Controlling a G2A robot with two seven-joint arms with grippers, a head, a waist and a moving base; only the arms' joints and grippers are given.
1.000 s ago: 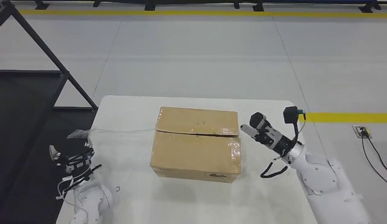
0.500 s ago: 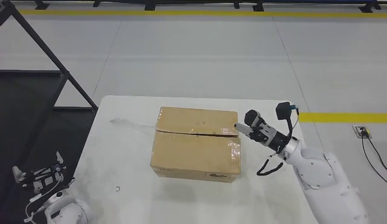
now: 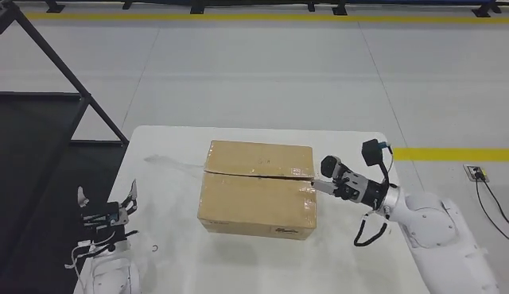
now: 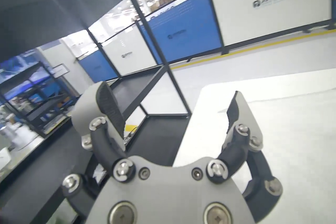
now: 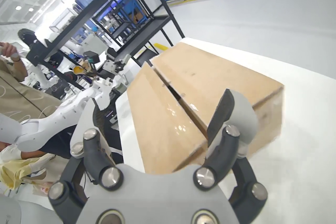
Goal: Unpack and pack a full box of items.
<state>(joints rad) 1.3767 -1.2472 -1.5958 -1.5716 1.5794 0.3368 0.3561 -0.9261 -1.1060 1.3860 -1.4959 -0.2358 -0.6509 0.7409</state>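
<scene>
A closed cardboard box point(image 3: 258, 189) lies mid-table, its top flaps meeting in a long seam point(image 5: 181, 101). My right gripper point(image 3: 324, 176) is at the box's right end, level with the seam, and it is open. In the right wrist view the right gripper point(image 5: 162, 117) has that end of the box between its spread fingers point(image 5: 227, 114). My left gripper point(image 3: 106, 206) is at the table's left edge, well away from the box. In the left wrist view the left gripper point(image 4: 173, 107) is open and holds nothing.
The white table point(image 3: 238, 254) has bare room in front of and beside the box. A thin clear strip point(image 3: 175, 164) runs from the seam toward the left. A black metal rack point(image 3: 48, 127) stands just off the table's left side.
My right gripper has shifted slightly at the box's right end. The left arm dropped off the table's left edge, then came back up beside it.
</scene>
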